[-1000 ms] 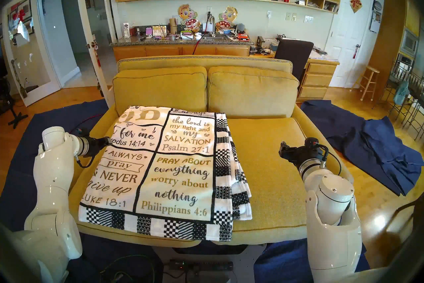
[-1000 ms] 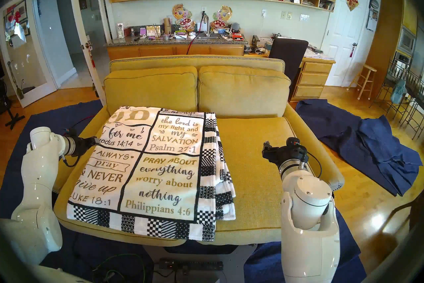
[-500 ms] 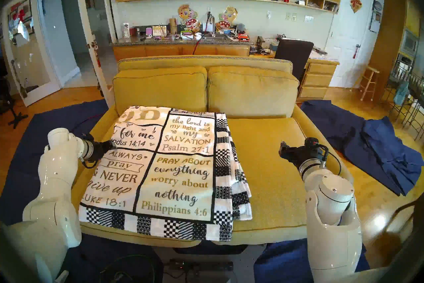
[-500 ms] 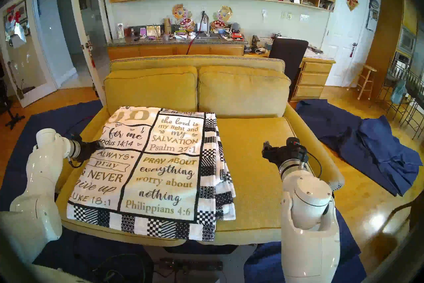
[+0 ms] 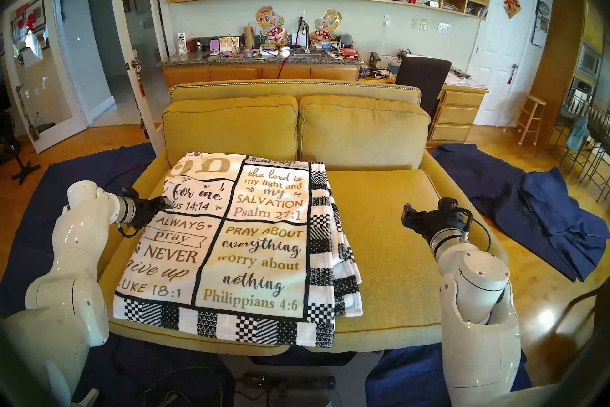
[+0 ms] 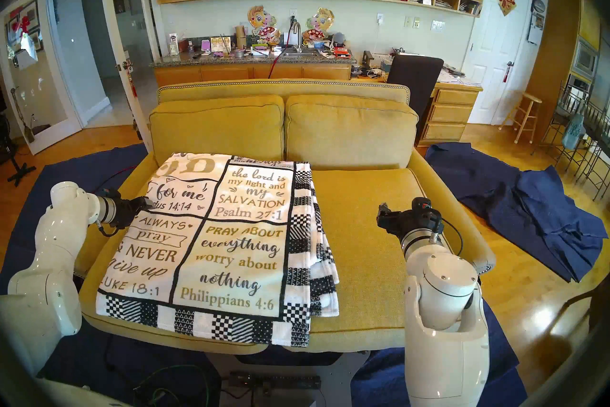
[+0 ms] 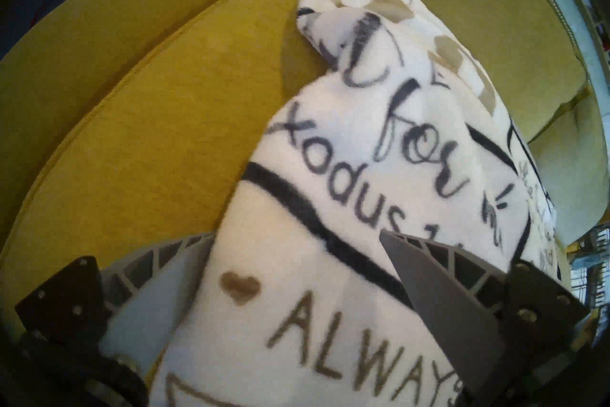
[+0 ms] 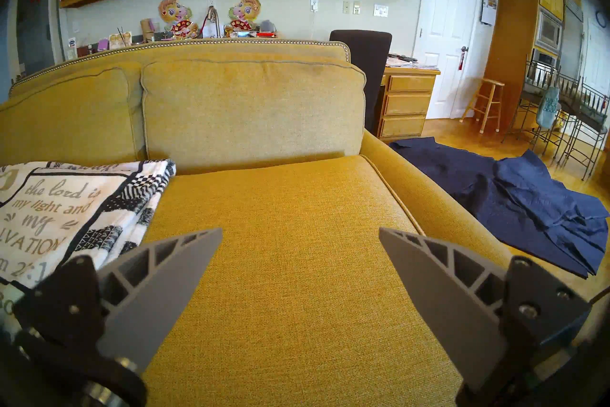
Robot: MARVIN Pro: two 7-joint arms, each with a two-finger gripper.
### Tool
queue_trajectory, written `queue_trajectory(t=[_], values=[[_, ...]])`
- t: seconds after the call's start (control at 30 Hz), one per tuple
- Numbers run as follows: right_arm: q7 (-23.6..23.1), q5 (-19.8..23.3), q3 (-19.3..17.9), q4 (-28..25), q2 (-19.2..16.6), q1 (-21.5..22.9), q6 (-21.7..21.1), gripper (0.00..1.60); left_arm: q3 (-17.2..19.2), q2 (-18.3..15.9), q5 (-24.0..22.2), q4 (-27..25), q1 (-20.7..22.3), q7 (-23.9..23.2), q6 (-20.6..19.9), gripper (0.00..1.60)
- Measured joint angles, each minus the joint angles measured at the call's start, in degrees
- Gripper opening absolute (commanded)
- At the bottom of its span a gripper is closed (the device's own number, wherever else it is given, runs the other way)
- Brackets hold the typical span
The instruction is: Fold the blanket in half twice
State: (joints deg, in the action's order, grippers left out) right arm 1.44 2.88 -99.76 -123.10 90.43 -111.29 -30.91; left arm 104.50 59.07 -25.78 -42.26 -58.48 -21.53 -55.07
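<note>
The blanket [image 5: 231, 247] [image 6: 211, 247] lies folded on the left seat of the yellow sofa [image 5: 379, 231], lettering up, with its checkered border toward the front and right. My left gripper [image 5: 166, 203] [image 6: 150, 202] is at the blanket's left edge, by the "Exodus 14:14" panel. In the left wrist view this gripper [image 7: 297, 234] is open, one finger lying on top of the blanket [image 7: 330, 165] and the other partly hidden beneath the edge. My right gripper [image 5: 406, 214] [image 8: 300, 231] hangs open over the bare right seat cushion, holding nothing, well to the right of the blanket [image 8: 59, 208].
Navy blue cloths lie on the floor to the sofa's right [image 5: 544, 214] and left [image 5: 49, 198]. The sofa's back cushions [image 5: 363, 132] rise behind the blanket. The sofa arm [image 8: 445, 198] runs along the right of the seat.
My left gripper has moved rightward, from beside the blanket's left edge to over it, with the blanket now between its open fingers. The right arm and the blanket have not moved.
</note>
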Motion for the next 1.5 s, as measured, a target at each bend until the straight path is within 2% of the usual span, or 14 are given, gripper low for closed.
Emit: queue_trajectory(t=[0.27, 0.3, 0.33, 0.37, 0.4, 1.17, 1.5], values=[[-0.04, -0.03, -0.01, -0.03, 0.00, 0.00, 0.00, 1.60, -5.41, -0.54, -0.41, 0.23, -0.09, -3.97, 0.14, 1.60], [-0.05, -0.03, -0.01, -0.04, 0.00, 0.00, 0.00, 1.60, -6.02, -0.68, -0.45, 0.23, -0.10, -4.42, 0.18, 1.29], [-0.05, -0.04, -0.01, -0.04, 0.00, 0.00, 0.00, 1.60, -6.89, -0.91, -0.52, 0.23, -0.11, -5.11, 0.24, 0.54], [-0.06, -0.04, -0.01, -0.05, 0.00, 0.00, 0.00, 1.60, -7.46, -1.09, -0.56, 0.23, -0.11, -5.54, 0.27, 0.11], [-0.06, -0.04, -0.01, -0.05, 0.00, 0.00, 0.00, 1.60, -8.06, -1.28, -0.61, 0.23, -0.13, -6.03, 0.28, 0.00], [-0.13, -0.11, -0.02, -0.17, 0.01, 0.00, 0.00, 1.60, -19.82, -6.58, -3.10, -0.77, -0.42, -17.72, 0.19, 0.00], [-0.14, -0.13, -0.03, -0.27, 0.03, -0.01, 0.00, 1.60, -24.15, -8.73, -4.09, -2.19, -0.49, -20.00, 0.19, 0.00]])
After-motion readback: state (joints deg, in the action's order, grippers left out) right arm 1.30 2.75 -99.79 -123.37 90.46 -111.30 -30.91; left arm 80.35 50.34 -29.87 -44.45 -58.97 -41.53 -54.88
